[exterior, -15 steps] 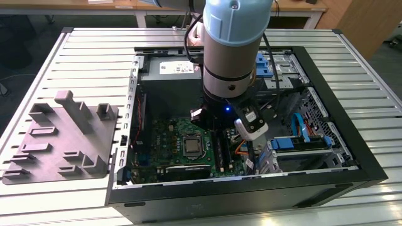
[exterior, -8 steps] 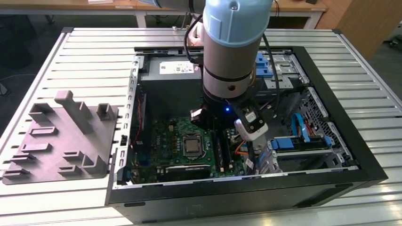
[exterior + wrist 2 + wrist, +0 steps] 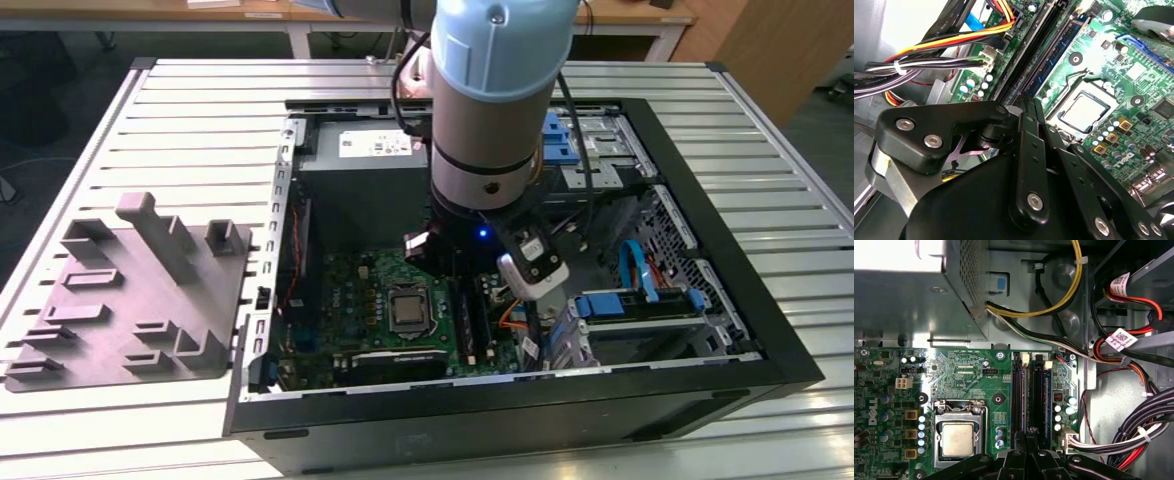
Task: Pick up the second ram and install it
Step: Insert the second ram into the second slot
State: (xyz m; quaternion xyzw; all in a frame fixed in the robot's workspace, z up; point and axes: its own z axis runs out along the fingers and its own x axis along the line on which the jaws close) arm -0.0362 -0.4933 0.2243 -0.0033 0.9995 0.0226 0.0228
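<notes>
While the end effector (image 3: 1029, 104) hangs over the memory slots (image 3: 1019, 395), the second ram (image 3: 1054, 55) calls for a gentle edge grip

As I read the exterior view, the slatted worktop (image 3: 747, 110) carries an open computer case (image 3: 534, 415), with a grey tray (image 3: 134, 300) beside it at nine o'clock. My arm (image 3: 494, 90) reaches down into the case over the green motherboard (image 3: 354, 300), its wrist toward three o'clock of the processor socket (image 3: 404, 308). In both wrist views the end effector points at the bank of slots beside that socket. Its fingers (image 3: 1026, 150) are drawn together with no gap I can make out. Whether they nip anything at the tips I cannot tell. Just beyond the tips, in the second wrist view, a blue-green stick stands on edge in the bank, on the socket side. I take that for the second ram, though I cannot say whether it is pressed fully home.

My judgement on handling: the stick is light, thin and stiff along its length, but it would crack or shed chips if bent or twisted. Its faces look smooth, so a pinch could slip under a sideways load. I would take hold near the middle of the upper long edge, gripping flat on both faces, clear of the contact edge below. Any push belongs straight down along the slot, evenly, because a tilted stick could bind against the end clips (image 3: 1025, 358).
</notes>
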